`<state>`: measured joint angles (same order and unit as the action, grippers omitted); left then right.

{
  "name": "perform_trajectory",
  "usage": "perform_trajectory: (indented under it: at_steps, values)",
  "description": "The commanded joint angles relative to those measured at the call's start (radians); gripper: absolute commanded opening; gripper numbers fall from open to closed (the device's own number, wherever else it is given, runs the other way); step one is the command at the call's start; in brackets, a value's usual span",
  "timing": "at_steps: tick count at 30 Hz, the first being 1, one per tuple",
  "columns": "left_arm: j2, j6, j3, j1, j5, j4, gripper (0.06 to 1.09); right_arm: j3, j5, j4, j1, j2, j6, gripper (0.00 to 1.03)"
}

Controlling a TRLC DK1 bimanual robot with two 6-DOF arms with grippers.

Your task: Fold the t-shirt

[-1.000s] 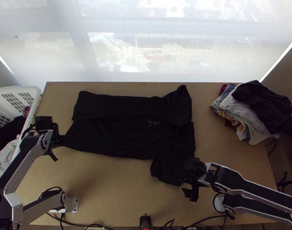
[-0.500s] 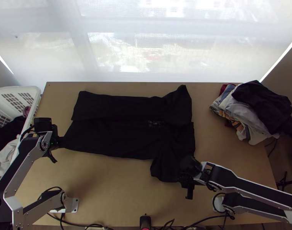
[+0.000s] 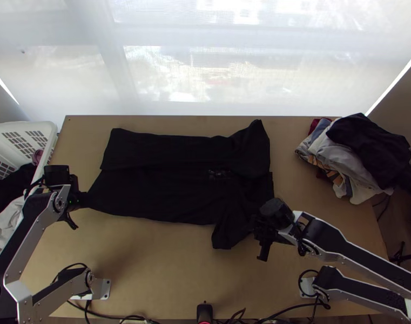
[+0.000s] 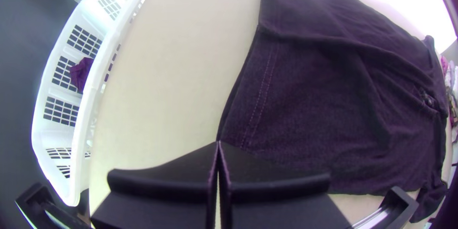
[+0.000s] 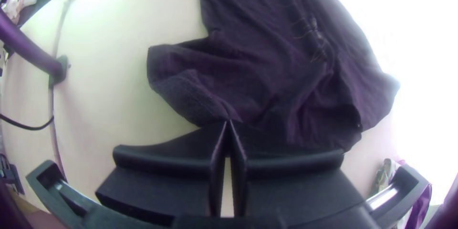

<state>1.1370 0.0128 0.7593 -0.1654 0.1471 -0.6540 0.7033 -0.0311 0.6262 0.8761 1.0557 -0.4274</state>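
A black t-shirt (image 3: 162,189) lies across the middle of a wooden table (image 3: 167,270), its far long side folded over, its near sleeve wrinkled. At the hem's near corner, the left gripper (image 3: 88,200) pinches the cloth, fingers closed. The right gripper (image 3: 256,222) is likewise closed, pinching the near sleeve's edge.

A bright, translucent white blind (image 3: 248,70) hangs beyond the table (image 3: 151,264).

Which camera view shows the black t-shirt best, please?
The top view: the black t-shirt lies there nearly whole. The left wrist view gives its stitched hem at the left pincer; the right wrist view, its rumpled sleeve by the right pincer.
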Motion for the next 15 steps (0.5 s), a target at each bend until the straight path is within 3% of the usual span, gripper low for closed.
perform_trajectory:
  at_steps: [1,15]
  values:
    - [-0.045,0.009,0.006,-0.011,0.000,-0.027,0.09,0.125,-0.001,0.053,-0.068,-0.025,0.007,0.03]
    - [-0.210,0.079,-0.012,-0.085,0.000,-0.122,0.09,0.259,0.005,0.199,-0.147,-0.146,0.042,0.03]
